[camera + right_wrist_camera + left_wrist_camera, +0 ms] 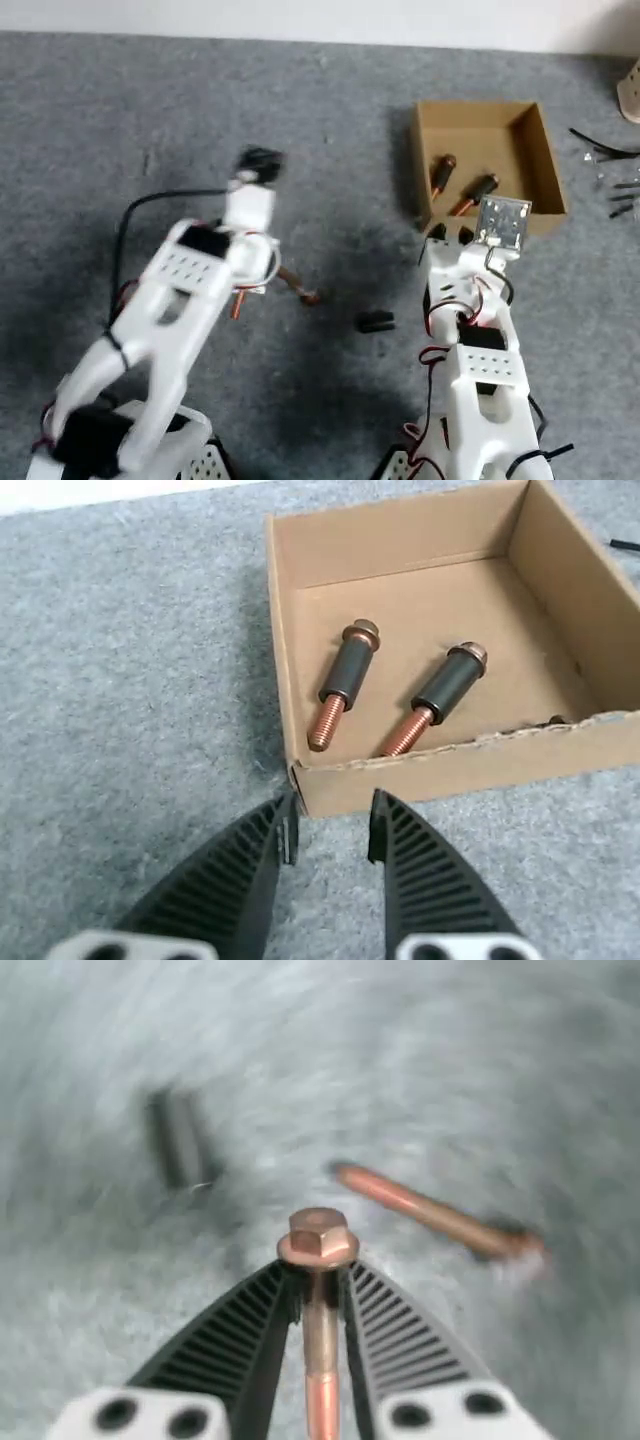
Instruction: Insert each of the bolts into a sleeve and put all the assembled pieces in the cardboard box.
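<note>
My left gripper is shut on a copper bolt, whose hex head sticks out past the fingertips; in the high view this bolt hangs under the left arm. A second bare bolt lies on the carpet beyond it. A black sleeve lies loose farther off. The cardboard box holds two bolts with sleeves on them. Just outside the box's near wall, my right gripper stands open with nothing in it.
Grey carpet covers the table. Small black parts are scattered right of the box, and a pale object sits at the right edge. A dark blurred object shows beyond the left arm.
</note>
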{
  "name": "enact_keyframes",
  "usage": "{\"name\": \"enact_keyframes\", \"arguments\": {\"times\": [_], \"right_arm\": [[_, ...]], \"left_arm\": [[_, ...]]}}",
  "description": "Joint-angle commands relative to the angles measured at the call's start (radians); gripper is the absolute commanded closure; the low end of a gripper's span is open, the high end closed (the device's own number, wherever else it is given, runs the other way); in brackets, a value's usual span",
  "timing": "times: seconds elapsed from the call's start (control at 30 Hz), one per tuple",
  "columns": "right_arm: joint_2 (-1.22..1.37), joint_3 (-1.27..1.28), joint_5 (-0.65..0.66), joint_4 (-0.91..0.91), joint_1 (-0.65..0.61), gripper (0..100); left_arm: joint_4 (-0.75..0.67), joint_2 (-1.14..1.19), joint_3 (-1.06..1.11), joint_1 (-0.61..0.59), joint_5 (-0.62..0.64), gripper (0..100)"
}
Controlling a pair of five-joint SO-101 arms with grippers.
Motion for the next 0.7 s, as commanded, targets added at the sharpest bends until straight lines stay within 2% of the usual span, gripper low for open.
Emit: {"name": "enact_keyframes", "arguments": {"times": [0.0, 0.17, 0.27, 0.33, 0.47, 0.67], "right_arm": [[-0.015, -0.013, -0.003, -0.025, -0.015, 89.2], [-0.015, 0.01, -0.002, -0.031, -0.033, 89.2], [-0.015, 0.012, -0.002, -0.027, -0.035, 89.2], [-0.015, 0.013, 0.003, -0.027, -0.053, 89.2], [-0.016, 0.018, 0.13, -0.024, -0.13, 89.2], [-0.016, 0.012, 0.235, 0.119, -0.22, 89.2]], "left_arm": [[-0.13, -0.136, 0.127, -0.088, 0.135, 99], [-0.186, -0.186, 0.228, -0.154, 0.13, 99], [-0.229, -0.186, 0.252, -0.156, 0.069, 99], [-0.229, -0.186, 0.252, -0.154, 0.049, 94], [-0.227, -0.186, 0.259, -0.147, 0.051, 79], [-0.227, -0.194, 0.259, -0.154, 0.046, 79]]}}
